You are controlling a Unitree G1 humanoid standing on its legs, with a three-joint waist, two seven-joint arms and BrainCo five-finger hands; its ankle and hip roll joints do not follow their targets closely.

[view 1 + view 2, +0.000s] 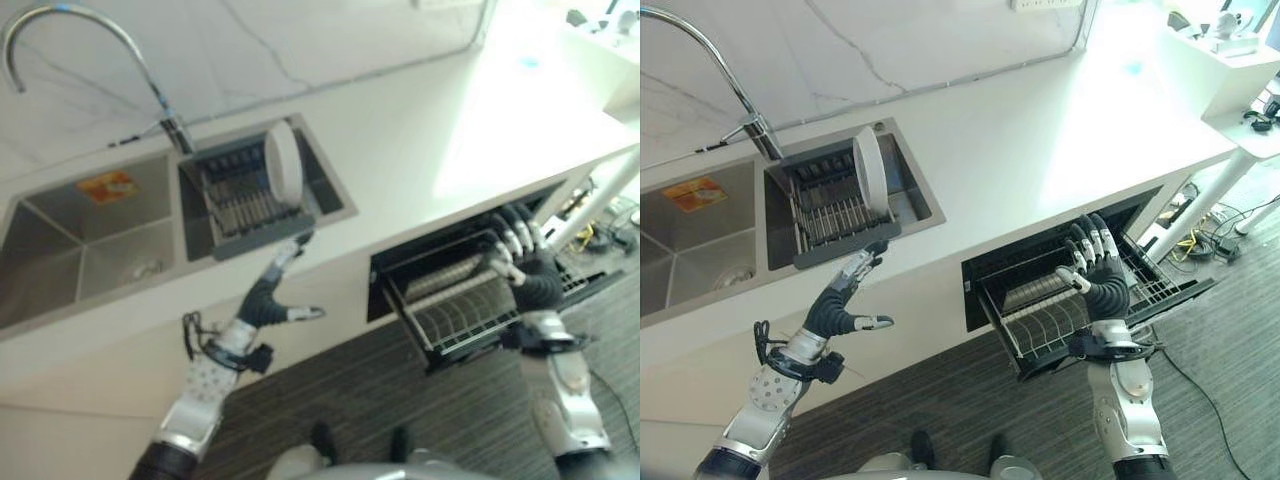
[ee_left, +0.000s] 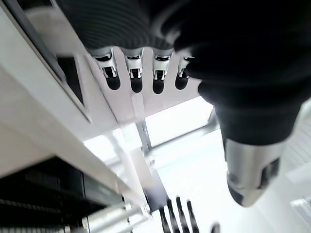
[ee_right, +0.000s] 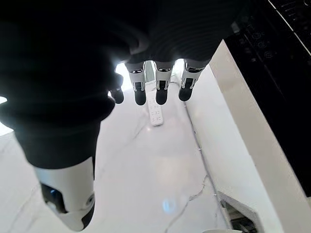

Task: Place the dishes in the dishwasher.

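A plate (image 1: 870, 170) stands in the sink rack (image 1: 830, 215), left of the dishwasher (image 1: 1080, 290).

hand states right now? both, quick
Left hand: open, empty, fingers reaching toward the dish rack in the sink.
Right hand: open, empty, above the dishwasher rack.

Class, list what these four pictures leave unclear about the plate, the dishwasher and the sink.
- Plate: it stands on edge in the drying rack; its face is turned away in both eye views.
- Dishwasher: inside behind the pulled-out rack is dark.
- Orange item in the sink: too small to identify.
- Left hand and right hand: open, holding nothing.
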